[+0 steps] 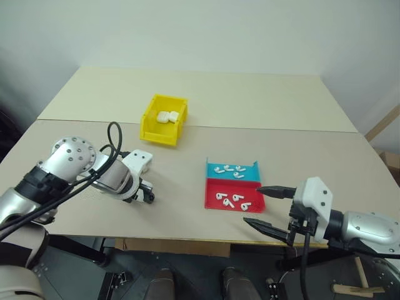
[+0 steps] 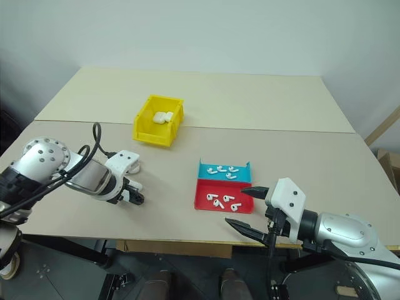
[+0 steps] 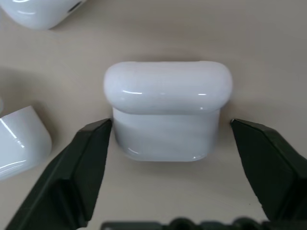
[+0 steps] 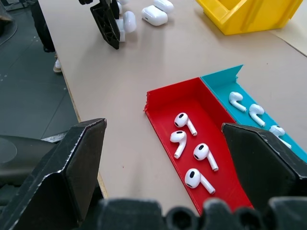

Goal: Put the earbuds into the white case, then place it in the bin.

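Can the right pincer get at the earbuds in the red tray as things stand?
Probably yes. The right pincer is open and aimed at the red tray, whose near side has no wall, and nothing lies between its fingers and the earbuds.

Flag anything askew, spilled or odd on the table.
Nothing spilled or damaged. Earbuds lie in the red tray and blue tray, white cases sit in the yellow bin. The case between the left gripper fingers is open and lying on the table.
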